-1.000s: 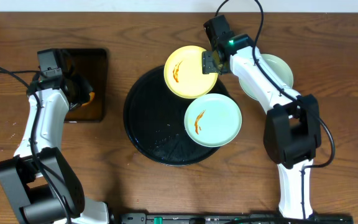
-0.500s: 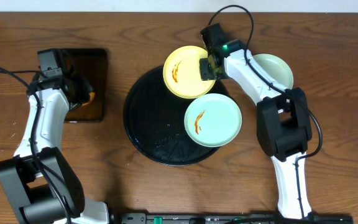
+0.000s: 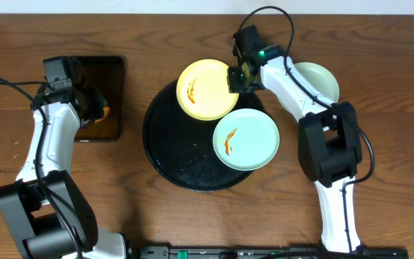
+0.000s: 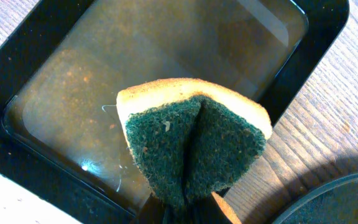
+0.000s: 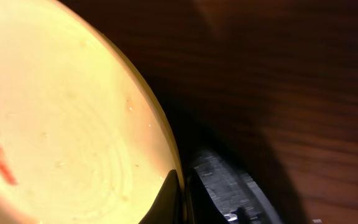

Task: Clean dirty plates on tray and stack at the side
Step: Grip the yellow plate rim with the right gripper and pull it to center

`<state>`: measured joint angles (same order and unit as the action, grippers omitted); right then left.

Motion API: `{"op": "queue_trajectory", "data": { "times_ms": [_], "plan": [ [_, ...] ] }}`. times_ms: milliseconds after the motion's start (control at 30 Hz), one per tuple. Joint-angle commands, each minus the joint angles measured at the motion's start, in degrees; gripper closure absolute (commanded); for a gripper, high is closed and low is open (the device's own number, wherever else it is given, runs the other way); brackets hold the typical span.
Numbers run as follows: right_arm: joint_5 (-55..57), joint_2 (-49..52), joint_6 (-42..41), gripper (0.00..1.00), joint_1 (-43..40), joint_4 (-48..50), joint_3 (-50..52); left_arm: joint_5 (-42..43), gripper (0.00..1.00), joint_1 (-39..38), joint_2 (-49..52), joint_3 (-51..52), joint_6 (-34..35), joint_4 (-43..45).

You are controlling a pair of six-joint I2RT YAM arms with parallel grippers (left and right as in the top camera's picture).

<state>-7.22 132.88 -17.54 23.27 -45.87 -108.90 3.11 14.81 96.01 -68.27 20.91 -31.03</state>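
A pale yellow plate with an orange sauce streak lies at the back of the round black tray. My right gripper is shut on the plate's right rim. In the right wrist view the rim of the yellow plate is pinched between the jaws of the right gripper. A mint plate with a streak rests on the tray's right side. Another mint plate sits on the table at the right. My left gripper is shut on a green and yellow sponge.
A rectangular black tray with brownish liquid stands at the left, with the sponge at its right edge. In the left wrist view the rim of the rectangular tray borders bare wood. The right arm's base stands right of the round tray.
The right gripper closed on the yellow plate's rim and drew the plate leftward, further onto the round tray. The left arm and sponge have not moved.
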Motion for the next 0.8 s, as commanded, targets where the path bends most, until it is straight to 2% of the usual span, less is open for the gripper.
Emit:
{"op": "queue_trajectory", "data": {
  "times_ms": [0, 233, 300, 567, 767],
  "plan": [
    [-7.52, -3.1, -0.35, 0.99, 1.22, -0.81, -0.22, 0.35, 0.92, 0.28, 0.13, -0.2, -0.74, 0.04],
    [-7.41, -2.43, -3.28, 0.99, 4.44, -2.84, 0.2, 7.98, 0.92, 0.26, -0.39, -0.22, -0.98, 0.39],
    [-7.43, -2.43, -4.0, 0.99, 5.66, -2.8, 0.63, 10.69, 0.93, 0.22, -1.11, -0.22, -3.13, 0.55],
    [-5.86, -2.43, -8.17, 0.99, 9.77, -4.74, 2.29, 14.12, 0.93, 0.22, -5.4, -0.22, -3.56, -0.42],
    [-5.33, -2.43, -8.2, 0.99, 11.3, -4.68, 3.67, 15.67, 0.93, -1.95, -6.51, -0.22, -3.52, -7.28]
  ]
}}
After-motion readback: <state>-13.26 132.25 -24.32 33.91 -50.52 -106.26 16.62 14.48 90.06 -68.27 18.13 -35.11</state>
